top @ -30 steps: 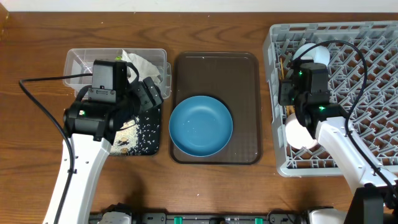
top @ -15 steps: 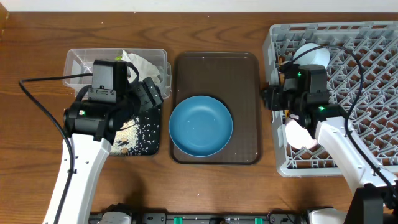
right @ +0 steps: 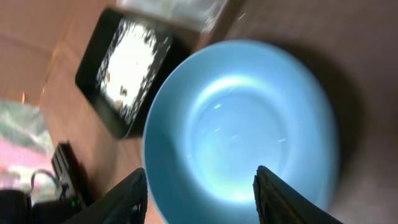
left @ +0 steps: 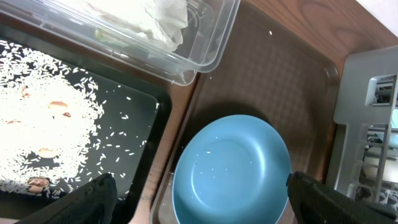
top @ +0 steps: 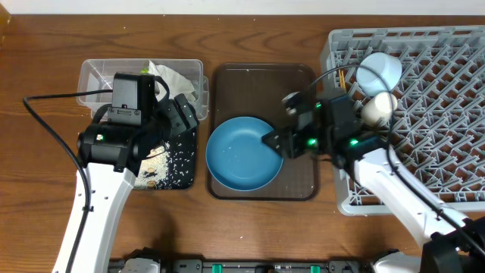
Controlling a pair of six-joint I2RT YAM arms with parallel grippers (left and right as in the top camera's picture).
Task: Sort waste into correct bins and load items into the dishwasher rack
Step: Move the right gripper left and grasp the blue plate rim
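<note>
The left arm point(top: 91, 205) rises from the table's near edge. Its left gripper point(top: 180, 120) points rightward with the jaws spread wide and empty. The right arm point(top: 394, 189) angles leftward, and its right gripper point(top: 280, 121) stands half parted, holding nothing.

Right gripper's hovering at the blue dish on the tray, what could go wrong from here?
The right gripper is open at the rim of the blue dish; a grip on that sloped edge might slip or shove it across the brown tray. A few rice grains sit inside and could fall into the dishwasher rack.
</note>
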